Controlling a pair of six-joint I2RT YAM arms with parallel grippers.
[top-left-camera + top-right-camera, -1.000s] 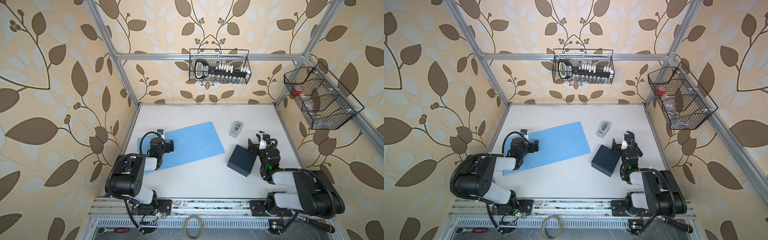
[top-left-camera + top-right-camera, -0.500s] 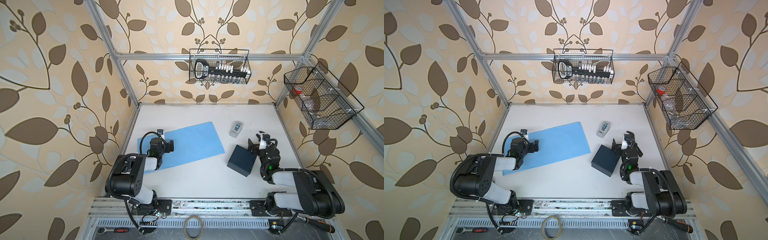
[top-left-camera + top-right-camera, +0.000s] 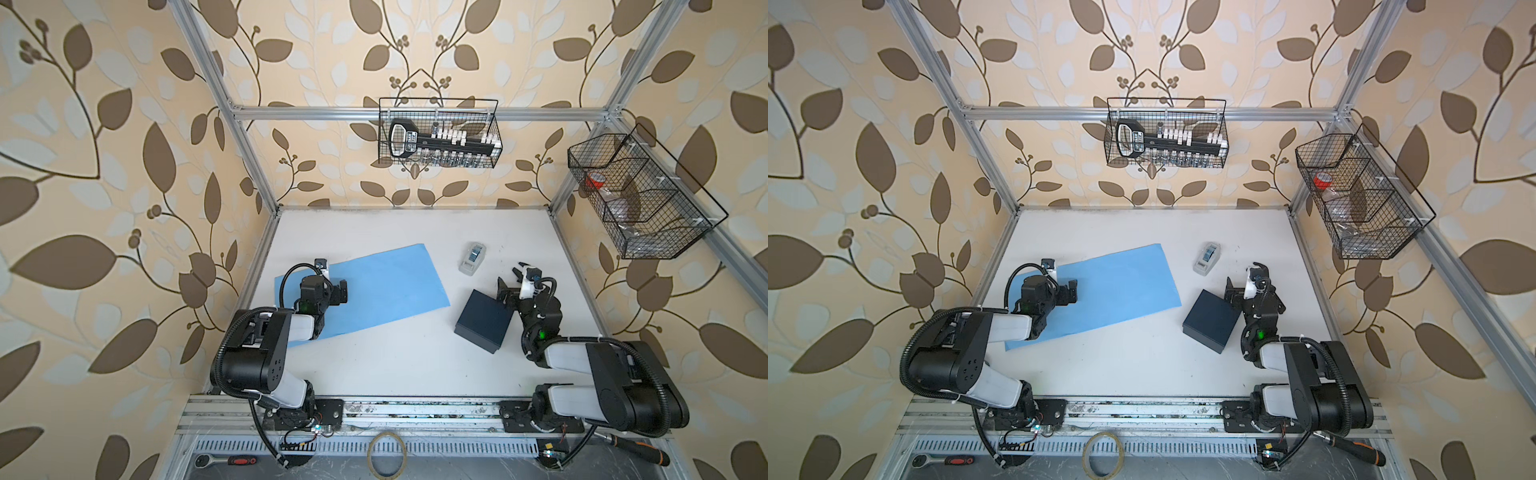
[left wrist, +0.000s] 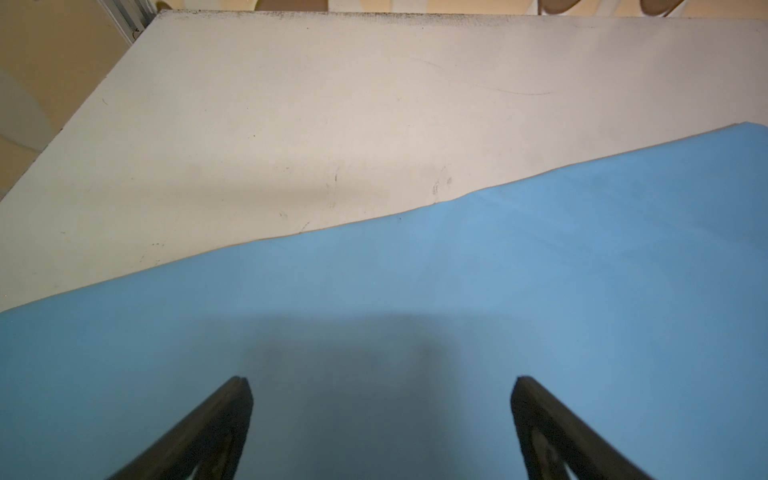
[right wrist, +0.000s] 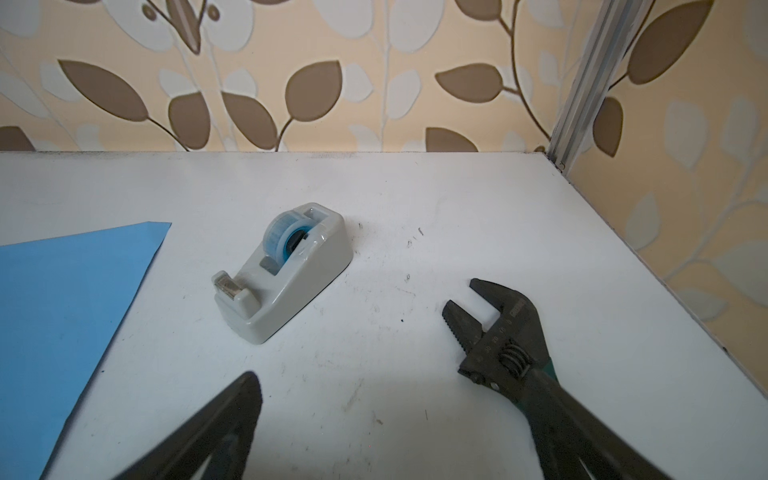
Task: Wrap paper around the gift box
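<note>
Paper (image 3: pixel 386 286) lies flat, sky-blue; gift box (image 3: pixel 484 326) navy, lidded; left pincer (image 4: pixel 381 380), right pincer (image 5: pixel 357 340) gape.

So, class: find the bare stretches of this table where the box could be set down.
Widest: the front strip of table between the paper, the gift box and the near edge. Also bare: the back strip beyond the paper's far edge. Crowded: the right side, where box, tape dispenser and right gripper cluster.

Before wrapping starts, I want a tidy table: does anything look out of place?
Yes. An adjustable wrench lies on the table by the right gripper, near the tape dispenser; it has no part in wrapping.
</note>
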